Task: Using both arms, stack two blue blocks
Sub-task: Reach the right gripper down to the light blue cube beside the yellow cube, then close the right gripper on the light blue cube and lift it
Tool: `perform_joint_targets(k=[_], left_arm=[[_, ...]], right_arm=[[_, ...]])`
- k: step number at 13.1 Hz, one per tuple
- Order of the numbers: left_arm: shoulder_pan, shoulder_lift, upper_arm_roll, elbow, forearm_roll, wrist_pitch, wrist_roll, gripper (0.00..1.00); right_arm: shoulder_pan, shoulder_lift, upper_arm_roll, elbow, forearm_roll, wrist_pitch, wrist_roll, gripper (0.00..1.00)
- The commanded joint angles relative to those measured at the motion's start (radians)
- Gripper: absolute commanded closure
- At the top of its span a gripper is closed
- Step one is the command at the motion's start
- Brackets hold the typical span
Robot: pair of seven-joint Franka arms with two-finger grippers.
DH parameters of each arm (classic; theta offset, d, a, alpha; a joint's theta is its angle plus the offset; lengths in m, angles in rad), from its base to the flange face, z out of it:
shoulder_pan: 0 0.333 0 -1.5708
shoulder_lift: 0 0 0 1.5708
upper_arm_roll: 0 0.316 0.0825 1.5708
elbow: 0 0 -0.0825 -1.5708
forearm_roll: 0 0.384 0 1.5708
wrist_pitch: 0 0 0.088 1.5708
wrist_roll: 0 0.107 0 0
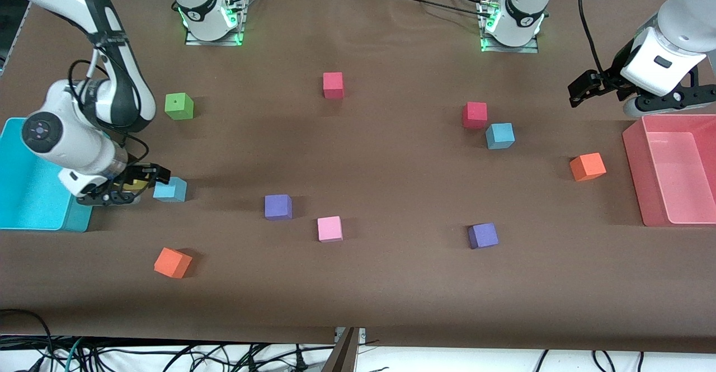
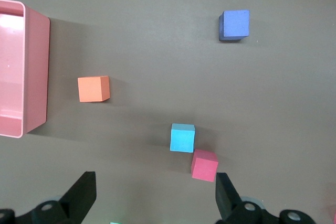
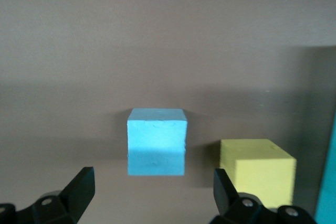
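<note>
Low over the bench (image 1: 391,305) at the right arm's end, the right claw (image 1: 146,184) hangs with fingers spread wide, gripping nothing, just beside a small sky-blue matte foam cube (image 1: 170,189); the right wrist view shows that cube (image 3: 156,141) centred ahead of the open fingers, with a pale yellow foam cube (image 3: 256,170) close beside it, next to the large turquoise bin (image 1: 28,193). Judgement: the step in hand is the first pick. To do it well, come down square to the cube's flat sides, straddle it evenly, and keep the finger on the yellow cube's side from nudging that neighbour; close gently, since foam likely gives. Out at the other end, the left claw (image 1: 587,88) waits high, fingers wide and empty, near the pink plastic bin (image 1: 635,159). The second sky-blue foam cube (image 1: 499,136) sits toward the left arm's end, just beside a red foam cube (image 1: 474,115), apparently not touching. Count of cubes: sky-blue two, red two, orange two, purple-indigo two, green one, pink one, yellow one. Bins: two.
</note>
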Motion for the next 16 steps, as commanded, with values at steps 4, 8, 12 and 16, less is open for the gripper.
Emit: perform_joint_targets(k=[4,8,12,16], left_arm=[[0.005,0.006,-0.005,0.014,0.01,-0.012,0.012,0.0],[0.037,0.016,-0.005,0.014,-0.024,0.011,0.046,0.0],[0.083,0.019,-0.005,0.012,-0.064,0.011,0.144,0.0],[0.083,0.018,-0.005,0.008,-0.064,0.003,0.144,0.0]], right_arm=[[-0.039,0.035,0.018,-0.092,-0.008,0.166,0.004,0.0],[-0.039,0.098,0.02,-0.112,-0.008,0.281,0.004,0.01],[-0.039,0.093,0.02,-0.123,-0.008,0.296,0.006,0.73],[-0.039,-0.04,0.057,-0.086,-0.008,0.116,0.01,0.75]])
